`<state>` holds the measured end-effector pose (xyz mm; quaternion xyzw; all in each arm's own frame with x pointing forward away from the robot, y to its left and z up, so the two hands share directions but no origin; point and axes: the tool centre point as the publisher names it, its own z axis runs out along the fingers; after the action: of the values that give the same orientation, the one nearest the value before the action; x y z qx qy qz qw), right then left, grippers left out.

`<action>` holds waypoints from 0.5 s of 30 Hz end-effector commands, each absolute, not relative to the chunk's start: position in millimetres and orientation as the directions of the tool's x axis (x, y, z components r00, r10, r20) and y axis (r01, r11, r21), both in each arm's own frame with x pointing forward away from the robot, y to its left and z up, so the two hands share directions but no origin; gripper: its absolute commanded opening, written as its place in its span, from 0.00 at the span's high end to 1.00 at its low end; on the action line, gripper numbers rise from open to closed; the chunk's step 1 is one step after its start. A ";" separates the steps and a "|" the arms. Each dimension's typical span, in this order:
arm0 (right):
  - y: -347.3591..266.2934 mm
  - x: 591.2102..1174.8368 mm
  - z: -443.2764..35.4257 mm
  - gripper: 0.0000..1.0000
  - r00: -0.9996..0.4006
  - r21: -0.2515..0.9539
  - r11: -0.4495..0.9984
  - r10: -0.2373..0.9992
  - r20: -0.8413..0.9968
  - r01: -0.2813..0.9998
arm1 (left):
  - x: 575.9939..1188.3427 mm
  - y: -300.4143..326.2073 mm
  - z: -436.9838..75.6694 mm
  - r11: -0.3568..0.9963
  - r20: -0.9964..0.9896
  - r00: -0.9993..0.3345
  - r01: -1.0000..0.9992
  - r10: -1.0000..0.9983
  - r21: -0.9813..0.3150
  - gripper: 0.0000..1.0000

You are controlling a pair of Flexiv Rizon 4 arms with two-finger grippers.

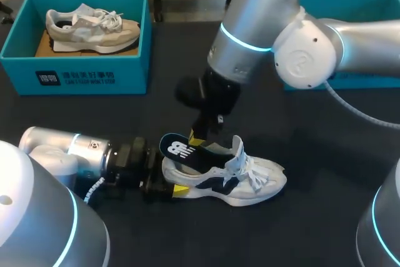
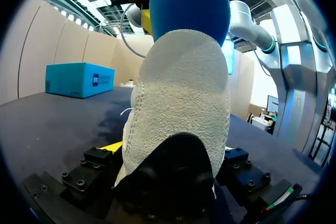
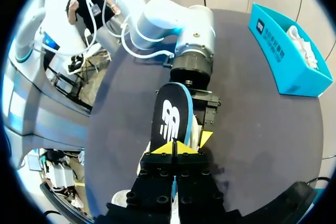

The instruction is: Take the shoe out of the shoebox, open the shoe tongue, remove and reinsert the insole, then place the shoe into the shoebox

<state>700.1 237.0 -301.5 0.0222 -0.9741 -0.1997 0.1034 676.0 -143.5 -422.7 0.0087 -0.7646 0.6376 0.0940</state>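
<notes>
A white and navy shoe (image 1: 234, 176) lies on its sole on the dark table, toe to the right. My left gripper (image 1: 167, 187) has its fingers set wide on both sides of the heel (image 2: 181, 103), touching it. A dark blue insole (image 1: 180, 150) sticks up out of the shoe's opening. My right gripper (image 1: 197, 136) comes down from above and is shut on the insole's upper edge. In the right wrist view its yellow tips (image 3: 173, 149) meet on the insole (image 3: 169, 119). The tongue stands up near the white laces.
A blue shoebox (image 1: 81, 78) at the back left holds a second, beige shoe (image 1: 94, 29). Another blue box (image 1: 356, 4) stands at the back right, partly hidden by my right arm. Bare table lies in front of the shoe.
</notes>
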 end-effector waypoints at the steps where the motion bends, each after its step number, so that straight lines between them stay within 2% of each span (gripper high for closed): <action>1: 236.4 696.0 -293.8 1.00 -0.980 0.384 0.923 -0.072 0.184 0.004 | 676.6 -144.4 -424.7 0.189 0.155 -0.982 -0.133 0.104 -0.973 1.00; 15: 224.2 678.0 -271.1 1.00 -0.987 0.378 0.920 0.053 0.149 0.106 | 676.6 -144.4 -424.7 0.189 0.155 -0.982 -0.133 0.104 -0.973 1.00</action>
<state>685.4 230.2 -273.0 -0.0360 -0.9772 -0.1931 0.0808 676.0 -143.4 -422.7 0.0088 -0.7646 0.6375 0.0940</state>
